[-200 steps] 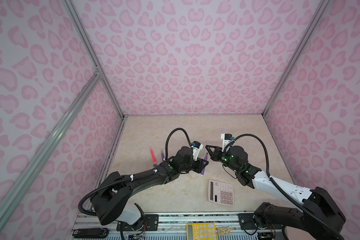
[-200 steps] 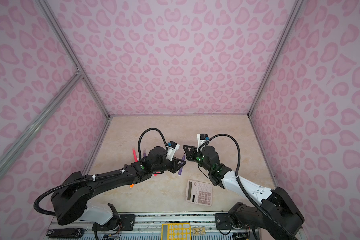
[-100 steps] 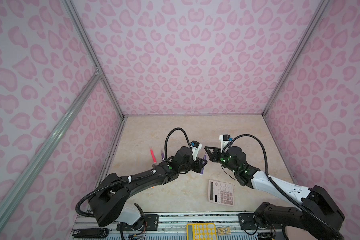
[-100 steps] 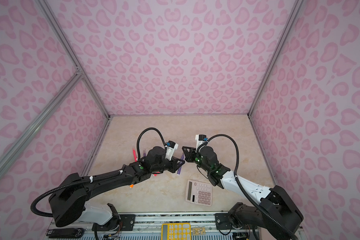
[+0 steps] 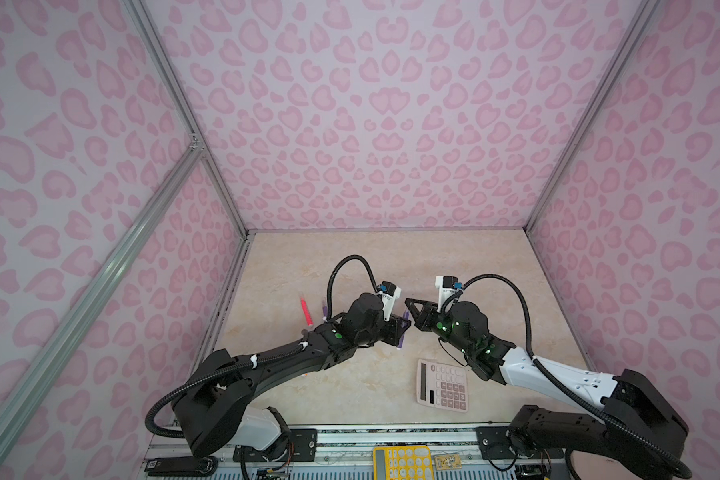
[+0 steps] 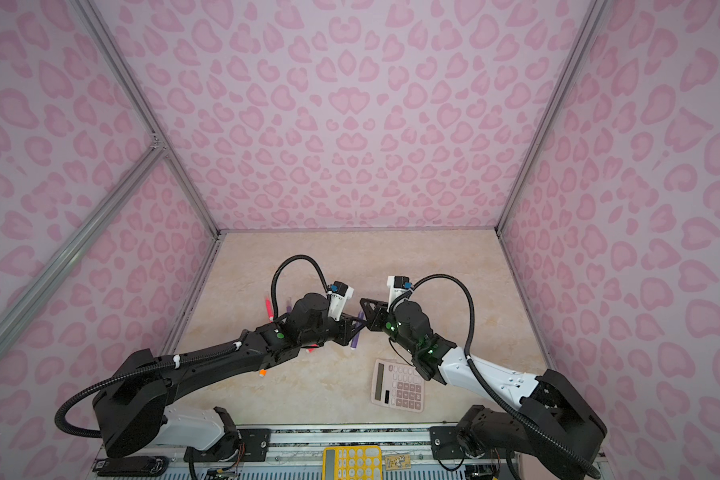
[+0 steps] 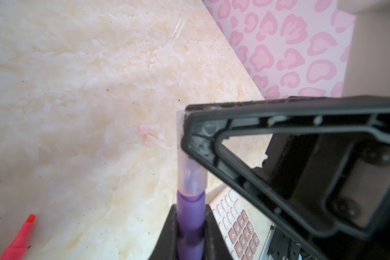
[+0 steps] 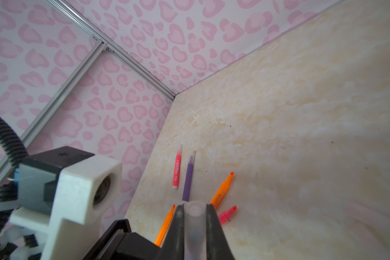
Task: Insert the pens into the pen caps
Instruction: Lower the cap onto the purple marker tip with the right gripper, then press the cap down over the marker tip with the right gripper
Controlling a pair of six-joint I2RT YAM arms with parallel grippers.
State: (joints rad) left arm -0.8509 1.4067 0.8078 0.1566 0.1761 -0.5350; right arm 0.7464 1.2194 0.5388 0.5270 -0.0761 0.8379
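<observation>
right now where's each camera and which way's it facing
Both top views: high over the near edge, looking down on the table; left arm, right arm show.
Left wrist: along the left claw, shut on a purple pen, toward the right wall.
Right wrist: along the right claw, shut on a clear cap, toward the left wall.
Shared: both wrist views show the cap.

A purple pen (image 7: 190,216) has its tip inside a clear cap (image 7: 185,162); five more pens (image 8: 187,180) lie flat.
</observation>
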